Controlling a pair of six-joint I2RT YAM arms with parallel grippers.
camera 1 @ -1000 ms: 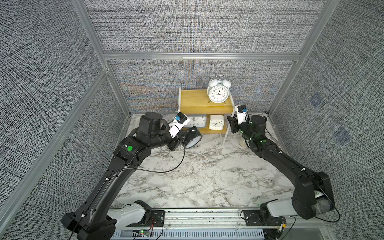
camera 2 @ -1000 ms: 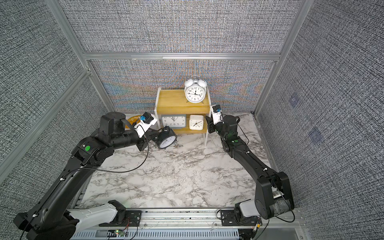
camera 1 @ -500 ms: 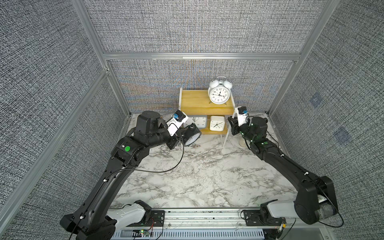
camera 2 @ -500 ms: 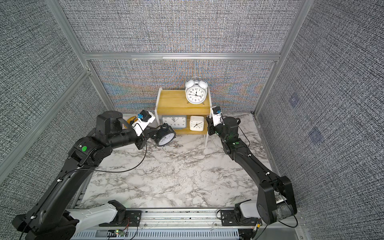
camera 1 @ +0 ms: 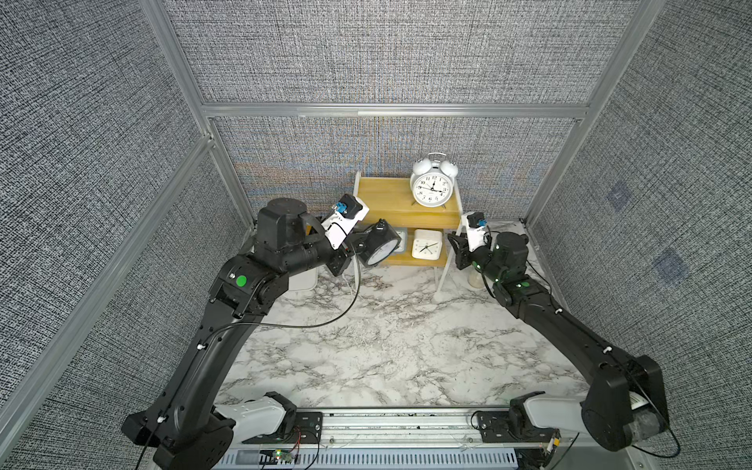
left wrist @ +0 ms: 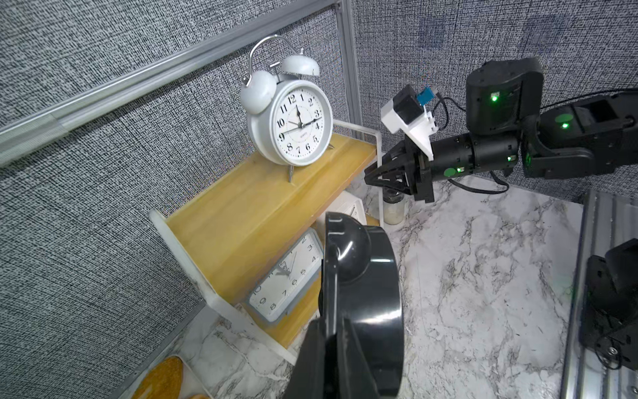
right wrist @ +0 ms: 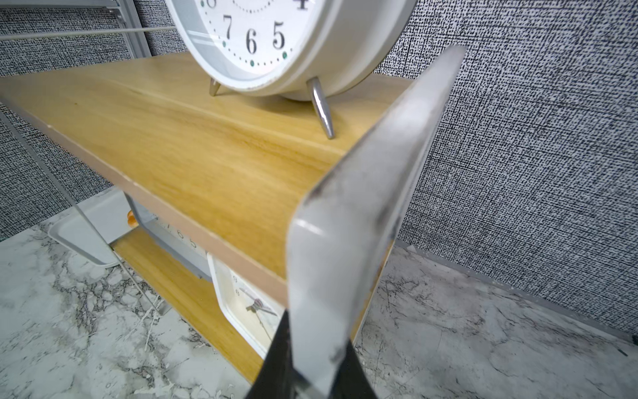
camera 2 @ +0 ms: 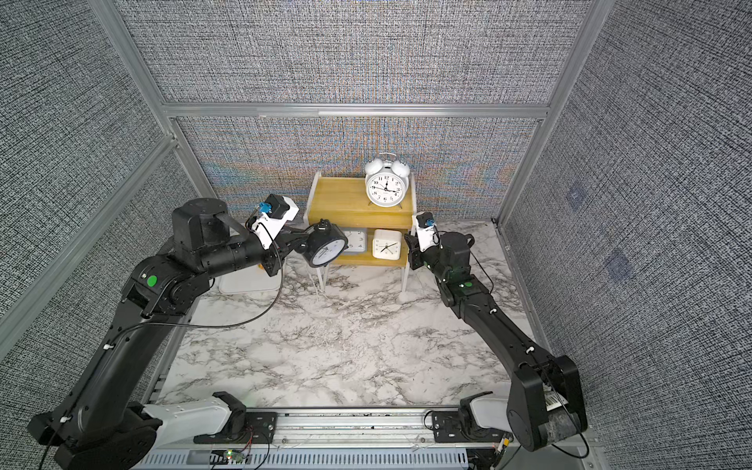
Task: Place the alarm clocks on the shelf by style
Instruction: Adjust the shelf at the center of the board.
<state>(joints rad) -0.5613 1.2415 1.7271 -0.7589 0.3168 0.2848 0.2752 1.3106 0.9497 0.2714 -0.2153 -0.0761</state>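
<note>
At the back of the marble table, the shelf stands against the wall. The white bell clock stands upright on the right half of the top board, face to the front. On the lower board the grey-blue clock and the small white square clock stand side by side, the square one on the right.

The left gripper is pinched on the black bell clock and holds it in the air at the shelf's left front corner. The clock's white face is turned to the front and tilted a little. In both top views it covers part of the grey-blue clock. The left wrist view shows its glossy back and one bell close up.

The right gripper is at the shelf's right end, with its fingers pressed together on the thin white frame near the top board. In the right wrist view the frame strip runs between the two dark fingers.

A small jar with a dark lid stands on the table just beside the shelf's right leg, below that gripper. A white tray lies to the left of the shelf, partly hidden by the left arm.
</note>
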